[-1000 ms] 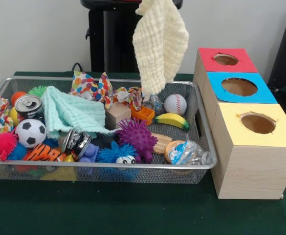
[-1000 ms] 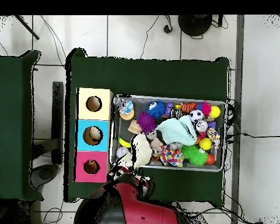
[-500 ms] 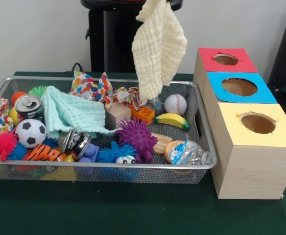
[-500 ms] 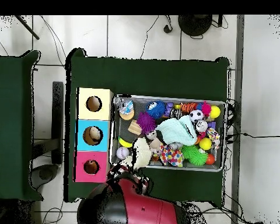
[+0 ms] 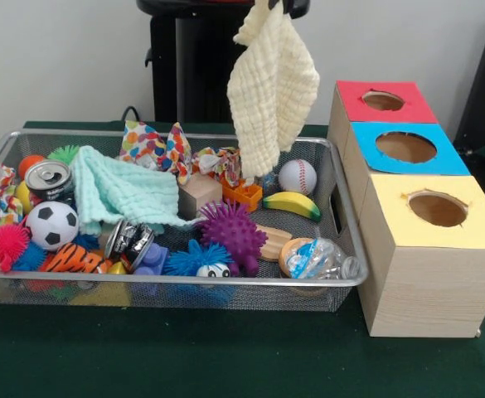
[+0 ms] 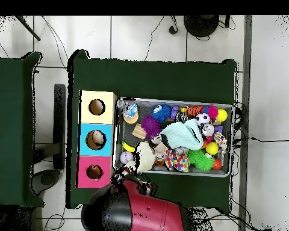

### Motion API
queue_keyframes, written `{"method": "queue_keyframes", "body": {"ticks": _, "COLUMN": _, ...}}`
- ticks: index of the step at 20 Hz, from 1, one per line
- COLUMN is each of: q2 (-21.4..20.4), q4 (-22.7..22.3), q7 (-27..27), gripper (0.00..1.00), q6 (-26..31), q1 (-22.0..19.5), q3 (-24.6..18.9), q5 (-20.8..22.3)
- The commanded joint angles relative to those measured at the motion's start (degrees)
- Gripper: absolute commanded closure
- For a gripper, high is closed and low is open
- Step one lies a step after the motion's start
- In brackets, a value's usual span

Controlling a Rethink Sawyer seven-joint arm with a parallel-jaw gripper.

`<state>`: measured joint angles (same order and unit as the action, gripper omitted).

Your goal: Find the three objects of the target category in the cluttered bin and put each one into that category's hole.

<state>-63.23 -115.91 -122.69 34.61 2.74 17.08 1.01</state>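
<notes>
Front view: my hand (image 5: 277, 4) is barely in frame at the top edge, clamped on the cream cloth (image 5: 273, 87). The cloth hangs free above the far right corner of the wire bin (image 5: 341, 282), touching nothing below. Step in hand, as I judge it: carry one cloth to its hole. Next move calls for travel to the right over the boxes, then lowering so the dangling tail feeds into a hole instead of draping over the rim. Which hole takes cloths I can't tell. Count: three boxes in a row, red-top (image 5: 382, 101), blue-top (image 5: 405, 148), yellow-top (image 5: 437, 209), one hole each. In the bin: one mint cloth (image 5: 118, 191), one soccer ball (image 5: 50, 225), one baseball (image 5: 298, 176), one banana (image 5: 292, 204), one purple spiky ball (image 5: 231, 230), two cans showing.

Overhead view: my arm (image 6: 138, 210) covers the hand, so grip can't be told here. Cream cloth (image 6: 145, 155) sits over the bin near the edge on my arm's side, level with the gap between the blue box (image 6: 97, 139) and the red box (image 6: 94, 172). Something pale lies in the blue box's hole; can't identify it. All on the green bench (image 6: 153, 78).
</notes>
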Motion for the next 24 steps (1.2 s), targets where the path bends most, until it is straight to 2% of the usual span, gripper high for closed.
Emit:
{"method": "queue_keyframes", "body": {"ticks": 1, "q2": 2.0, "q4": 3.5, "q7": -6.6, "gripper": 1.00, "q6": -2.4, "q1": -0.9, "q3": -5.7, "q5": -2.7}}
{"method": "queue_keyframes", "body": {"ticks": 15, "q2": 3.8, "q4": 5.8, "q7": -6.2, "gripper": 1.00, "q6": -3.7, "q1": -1.5, "q3": -6.2, "q5": -4.4}}
{"method": "queue_keyframes", "body": {"ticks": 24, "q2": 5.1, "q4": 6.3, "q7": -3.7, "gripper": 1.00, "q6": -9.0, "q1": -3.3, "q3": -8.8, "q5": -5.0}}
